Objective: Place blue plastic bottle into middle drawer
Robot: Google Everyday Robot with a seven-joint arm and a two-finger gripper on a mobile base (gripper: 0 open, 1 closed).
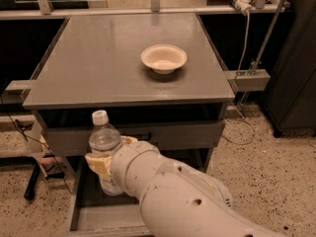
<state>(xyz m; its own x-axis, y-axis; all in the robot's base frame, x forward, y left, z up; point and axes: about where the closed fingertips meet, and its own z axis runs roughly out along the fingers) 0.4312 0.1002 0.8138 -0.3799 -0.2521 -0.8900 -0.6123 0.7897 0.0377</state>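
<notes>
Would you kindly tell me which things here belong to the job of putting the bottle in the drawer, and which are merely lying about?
Part of the job:
- blue plastic bottle, upright
- gripper, closed around the bottle, low at the cabinet's front left
- middle drawer, pulled open

Just lying about:
- cream bowl
- cabinet top under the bowl
- closed drawer front

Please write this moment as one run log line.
gripper: low left, jaws shut on blue plastic bottle | bottle: upright over open middle drawer | bowl: on cabinet top | release: not yet done

gripper [105,163] holding blue plastic bottle [103,140] above open middle drawer [98,219]; drawer front [174,135] behind
</notes>
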